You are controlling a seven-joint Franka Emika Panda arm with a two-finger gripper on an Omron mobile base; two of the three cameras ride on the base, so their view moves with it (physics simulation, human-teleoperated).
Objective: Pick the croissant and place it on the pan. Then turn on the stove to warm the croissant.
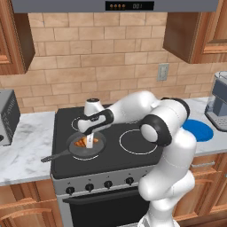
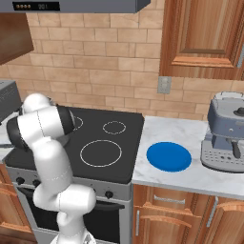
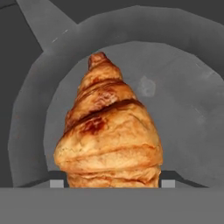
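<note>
The golden ridged croissant (image 1: 80,142) sits low inside the dark grey pan (image 1: 100,148), on the front-left burner of the black stove (image 1: 133,156). The pan's thin handle (image 1: 55,156) points toward the front left. My gripper (image 1: 91,142) reaches down into the pan, its fingers closed against the croissant's right end. In the hand view the croissant (image 3: 109,135) rises between my two fingertips (image 3: 57,183), which press its sides, with the pan's floor (image 3: 183,131) close behind it. Black knobs (image 1: 89,187) line the steel front panel.
A flat blue plate (image 1: 198,130) lies on the marble counter right of the stove (image 2: 109,138), with a coffee machine (image 2: 226,136) beyond it. A grey toaster oven (image 1: 6,117) stands on the left counter. My arm arches over the cooktop's rear.
</note>
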